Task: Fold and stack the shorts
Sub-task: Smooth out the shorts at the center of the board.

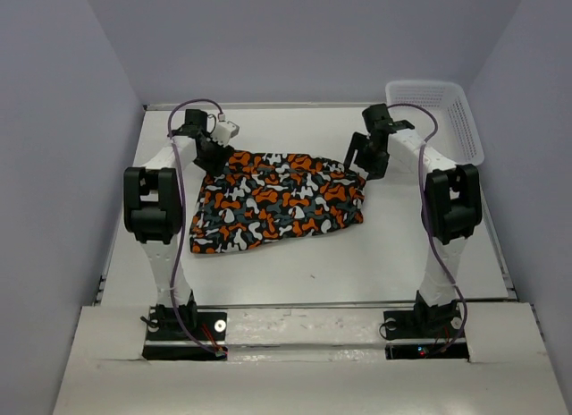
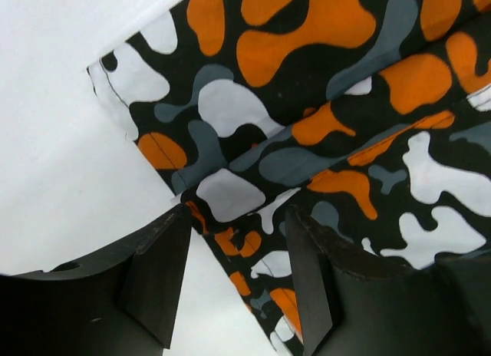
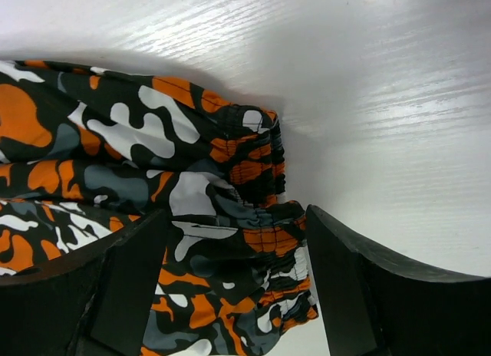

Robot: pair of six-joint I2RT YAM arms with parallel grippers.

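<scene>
While the shorts (image 1: 277, 202) lie spread on the table (image 1: 357, 263), the left gripper (image 2: 238, 248) stands spread at their far-left hem edge. The right gripper (image 3: 234, 256) is spread at the gathered waistband edge. Bare tabletop lies nearer the bases, and the mesh basket (image 1: 447, 111) sits at the far right.

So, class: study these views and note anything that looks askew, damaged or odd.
Nothing damaged. The shorts lie askew and creased, the waistband bunched at the open right gripper. The basket at the far right corner looks tilted.
</scene>
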